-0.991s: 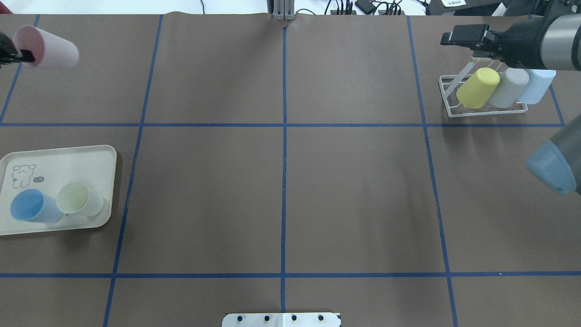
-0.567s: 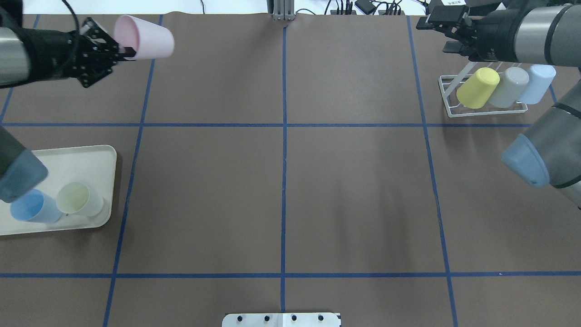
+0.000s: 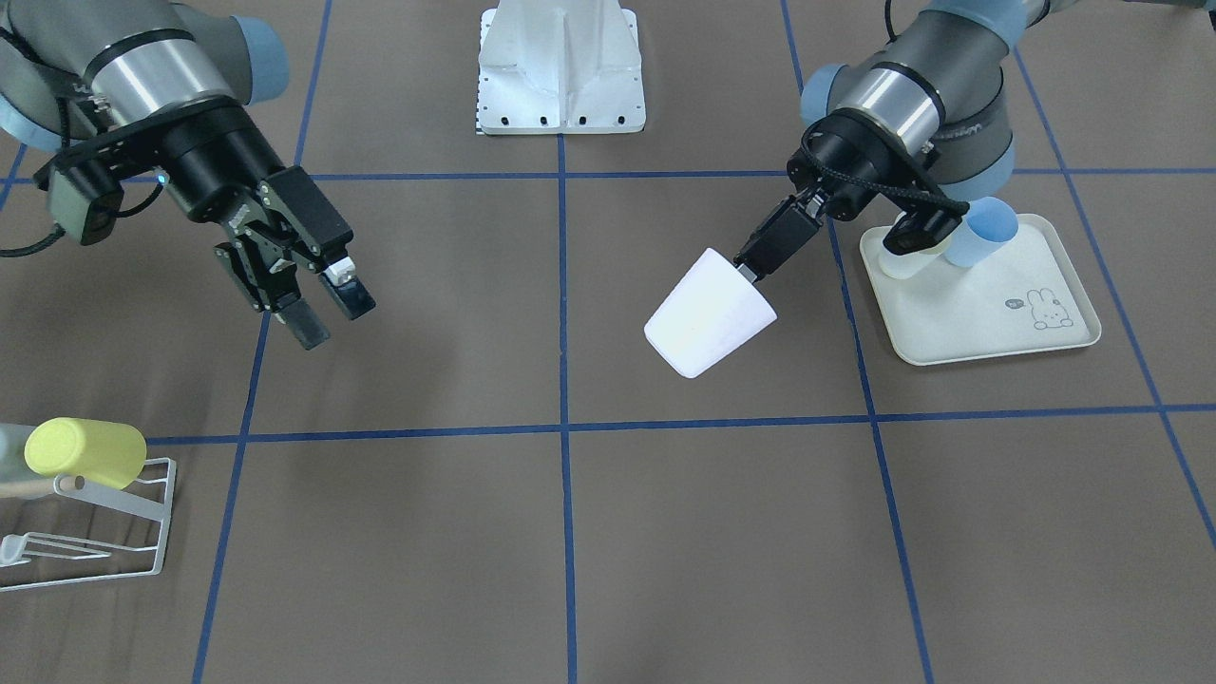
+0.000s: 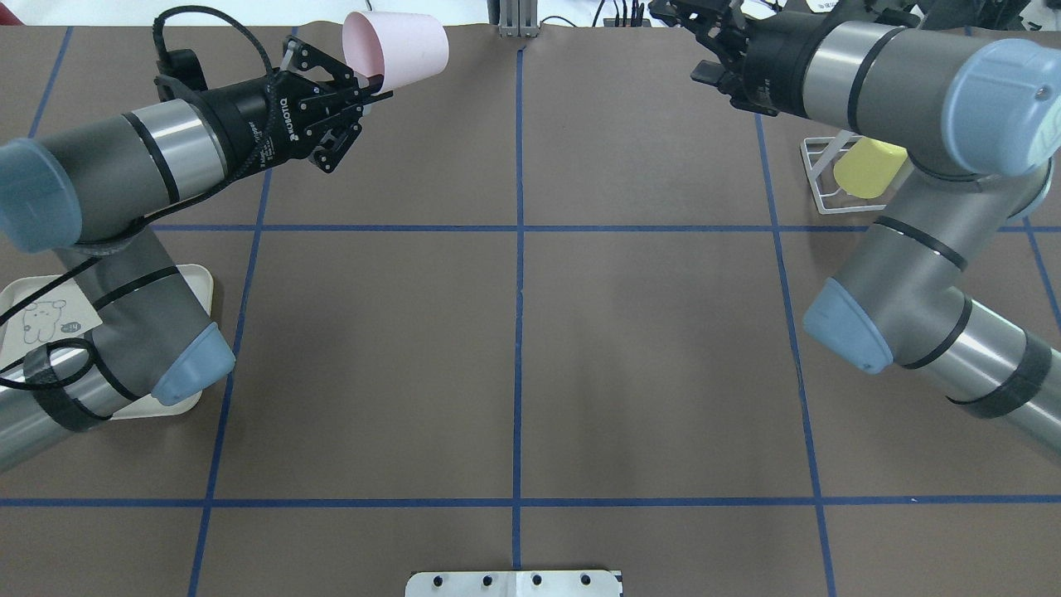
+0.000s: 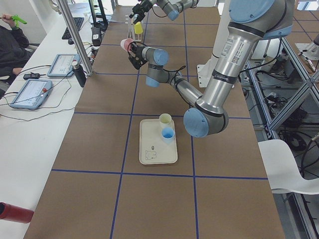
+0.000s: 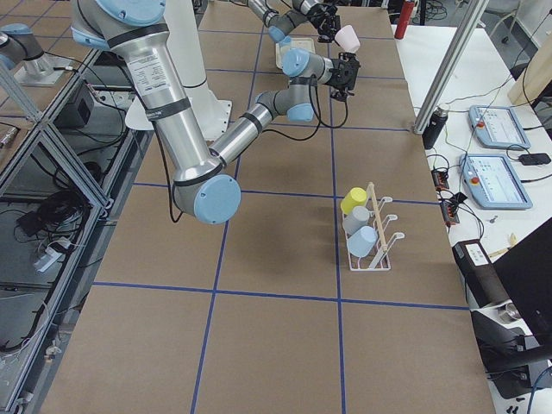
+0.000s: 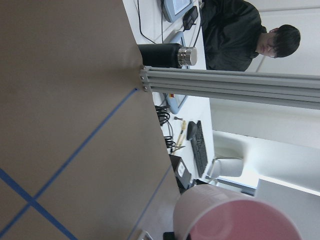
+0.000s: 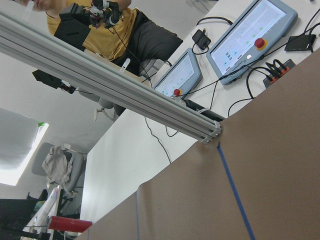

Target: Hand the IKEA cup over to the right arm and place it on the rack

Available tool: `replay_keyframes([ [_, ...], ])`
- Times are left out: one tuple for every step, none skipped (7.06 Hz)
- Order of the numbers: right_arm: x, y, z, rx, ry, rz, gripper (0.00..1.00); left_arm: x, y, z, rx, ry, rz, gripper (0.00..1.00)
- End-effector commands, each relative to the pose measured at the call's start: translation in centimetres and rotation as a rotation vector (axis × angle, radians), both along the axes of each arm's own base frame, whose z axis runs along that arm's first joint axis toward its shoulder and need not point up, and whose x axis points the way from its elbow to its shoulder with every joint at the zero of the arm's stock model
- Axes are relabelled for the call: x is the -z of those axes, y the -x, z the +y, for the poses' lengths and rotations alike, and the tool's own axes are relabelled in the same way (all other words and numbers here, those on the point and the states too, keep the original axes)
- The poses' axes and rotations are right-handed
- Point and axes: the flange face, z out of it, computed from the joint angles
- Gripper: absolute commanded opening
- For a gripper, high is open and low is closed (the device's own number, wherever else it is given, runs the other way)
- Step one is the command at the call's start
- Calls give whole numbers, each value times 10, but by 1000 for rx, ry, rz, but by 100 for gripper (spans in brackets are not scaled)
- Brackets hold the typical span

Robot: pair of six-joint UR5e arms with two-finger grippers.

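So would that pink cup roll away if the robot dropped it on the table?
Probably, but in a curve: the pink cup is round and narrower at its base than at its rim. It looks light, since the left gripper holds it sideways by the rim alone. Its smooth wall may be slippery.

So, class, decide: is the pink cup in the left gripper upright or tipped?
Tipped on its side: the pink cup lies roughly horizontal in the air, its rim pinched by the left gripper, its base pointing away.
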Motion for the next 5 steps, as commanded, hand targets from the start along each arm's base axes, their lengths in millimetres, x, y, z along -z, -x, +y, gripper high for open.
replay_keyframes([
  [-4, 23, 7, -4, -20, -222, 100, -2, -28, 0, 9, -29, 115, 0],
  [-11, 25, 7, 4, -28, -271, 100, 1, -33, 13, 2, -73, 188, 0],
  [-10, 26, 8, 9, -40, -289, 100, 14, -33, 23, -5, -120, 260, 0],
  [-5, 31, 12, 22, -52, -306, 100, 29, -40, 28, -20, -136, 284, 0],
  [4, 40, 15, 35, -57, -317, 100, 43, -50, 34, -38, -147, 302, 0],
])
